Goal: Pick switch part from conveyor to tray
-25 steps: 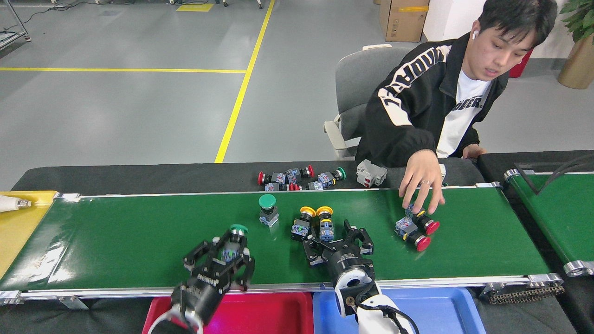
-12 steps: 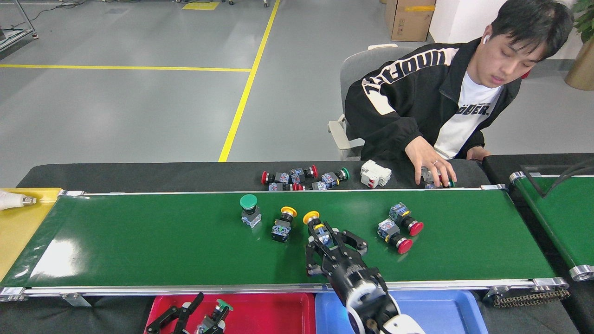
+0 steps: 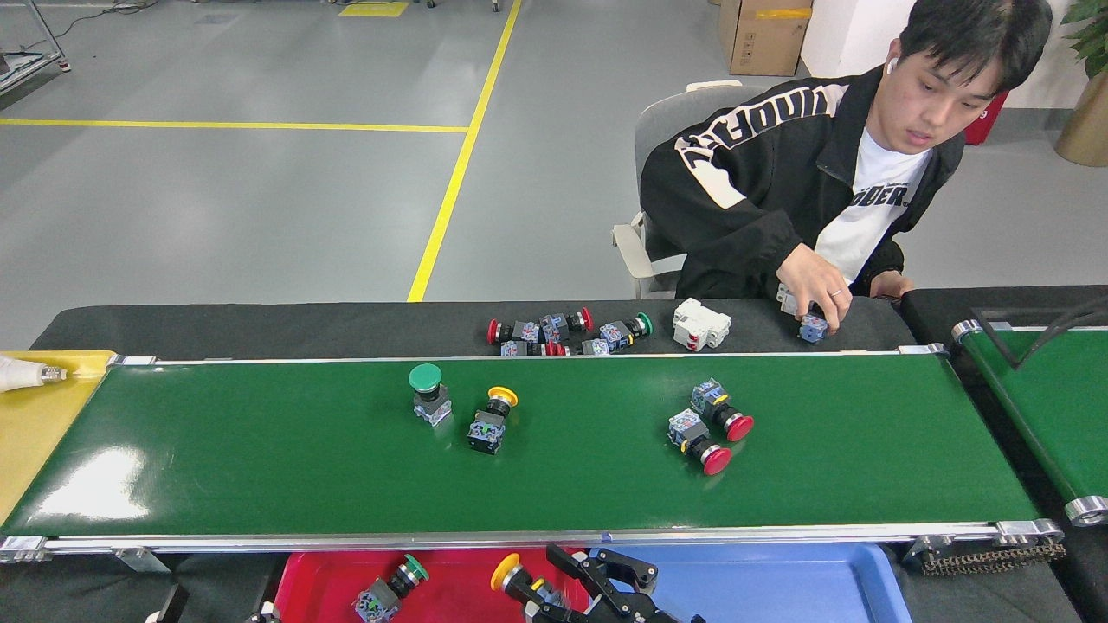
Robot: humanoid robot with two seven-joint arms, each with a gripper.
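The conveyor (image 3: 260, 467) runs across the middle of the head view. On it stand a green-capped switch part (image 3: 428, 392) and a yellow-capped one (image 3: 491, 419) left of centre. Two red-capped ones (image 3: 722, 412) (image 3: 698, 441) lie right of centre. Below the near rail sit a red tray (image 3: 467, 581) and a blue tray (image 3: 779, 584). A green-capped switch part (image 3: 389, 593) lies in the red tray. My right gripper (image 3: 554, 594) is low at the seam between the two trays, open beside a yellow-capped switch part (image 3: 509, 576). My left gripper just shows at the bottom edge, left of the red tray.
A seated person's hand (image 3: 818, 296) holds a part on the black table (image 3: 260, 327) behind the belt. A pile of switch parts (image 3: 563, 333) and a white block (image 3: 701, 322) lie there too. A yellow tray (image 3: 35, 424) is at far left, a second green belt (image 3: 1047, 407) at far right.
My right gripper pulled back off the belt to the trays with a yellow-capped switch part. My left gripper let go of the green-capped part in the red tray and withdrew. Parts on the belt drifted left.
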